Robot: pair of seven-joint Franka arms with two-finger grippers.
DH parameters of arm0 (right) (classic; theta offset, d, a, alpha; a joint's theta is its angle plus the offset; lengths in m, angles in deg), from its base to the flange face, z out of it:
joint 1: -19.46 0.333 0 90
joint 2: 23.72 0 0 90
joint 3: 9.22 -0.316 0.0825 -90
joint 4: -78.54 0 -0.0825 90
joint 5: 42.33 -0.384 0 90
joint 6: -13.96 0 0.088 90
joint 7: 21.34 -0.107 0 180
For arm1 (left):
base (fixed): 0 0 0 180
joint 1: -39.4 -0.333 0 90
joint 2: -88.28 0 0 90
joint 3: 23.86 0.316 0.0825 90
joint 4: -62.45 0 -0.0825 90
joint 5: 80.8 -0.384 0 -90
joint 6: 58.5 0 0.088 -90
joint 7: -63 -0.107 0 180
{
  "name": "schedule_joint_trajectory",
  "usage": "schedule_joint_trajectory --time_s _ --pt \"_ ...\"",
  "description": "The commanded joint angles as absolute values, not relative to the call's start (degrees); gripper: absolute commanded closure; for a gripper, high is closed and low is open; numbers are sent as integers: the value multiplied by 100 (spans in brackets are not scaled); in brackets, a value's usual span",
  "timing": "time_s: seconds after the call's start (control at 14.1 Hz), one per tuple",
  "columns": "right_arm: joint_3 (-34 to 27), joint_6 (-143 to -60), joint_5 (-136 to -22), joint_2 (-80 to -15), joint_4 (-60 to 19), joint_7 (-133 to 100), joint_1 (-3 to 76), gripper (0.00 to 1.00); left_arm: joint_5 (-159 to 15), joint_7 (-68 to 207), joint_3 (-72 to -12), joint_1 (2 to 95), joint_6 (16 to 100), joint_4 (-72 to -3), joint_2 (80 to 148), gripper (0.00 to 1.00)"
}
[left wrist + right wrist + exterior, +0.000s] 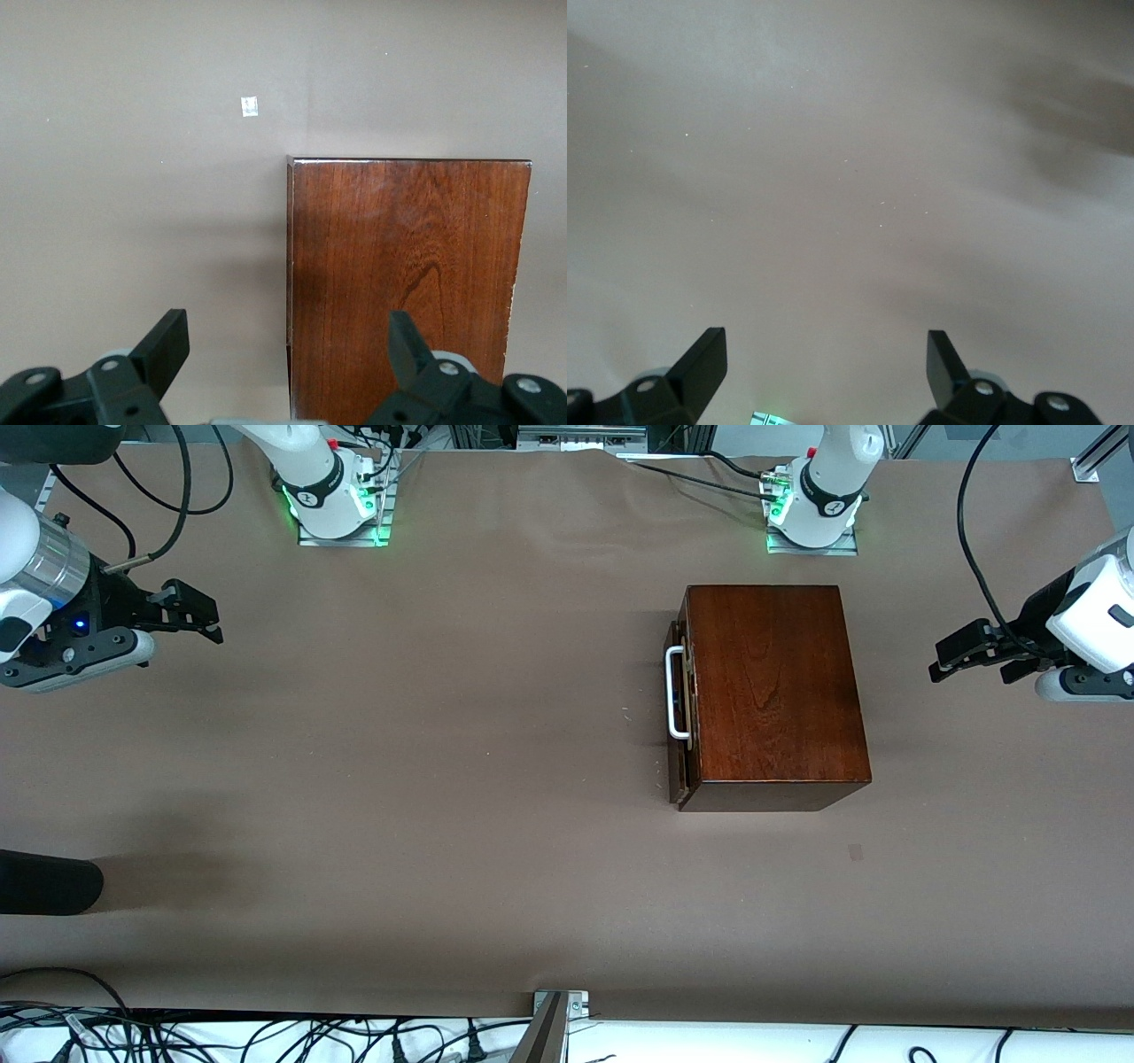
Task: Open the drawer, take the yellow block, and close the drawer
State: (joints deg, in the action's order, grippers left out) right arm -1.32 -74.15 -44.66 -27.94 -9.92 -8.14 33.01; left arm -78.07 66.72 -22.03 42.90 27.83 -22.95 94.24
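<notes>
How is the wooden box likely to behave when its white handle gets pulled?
The wooden box looks solid, broad and low, so it probably won't tip. On the smooth table cover it may slide. Its handle looks rigid.

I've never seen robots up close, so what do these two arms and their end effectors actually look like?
Both arms are glossy white with rounded shells, standing on metal base plates that glow green. Black cables loop along them. The right arm shows a silver metal ring and a small blue light at its wrist. The left end effector and the right end effector are matte black, each with two angular fingers.
</notes>
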Motion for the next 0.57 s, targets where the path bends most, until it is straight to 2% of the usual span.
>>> schedule_joint_trajectory --time_s 0.0,0.5 --pt "-149 -7402 -4382 -2802 -918 -860 3317 0 -7790 6652 -2210 4300 2702 -2140 9488 0" --pt "-140 -7402 -4321 -2802 -927 -851 3308 0 -7790 6713 -2202 4292 2614 -2140 9601 0"
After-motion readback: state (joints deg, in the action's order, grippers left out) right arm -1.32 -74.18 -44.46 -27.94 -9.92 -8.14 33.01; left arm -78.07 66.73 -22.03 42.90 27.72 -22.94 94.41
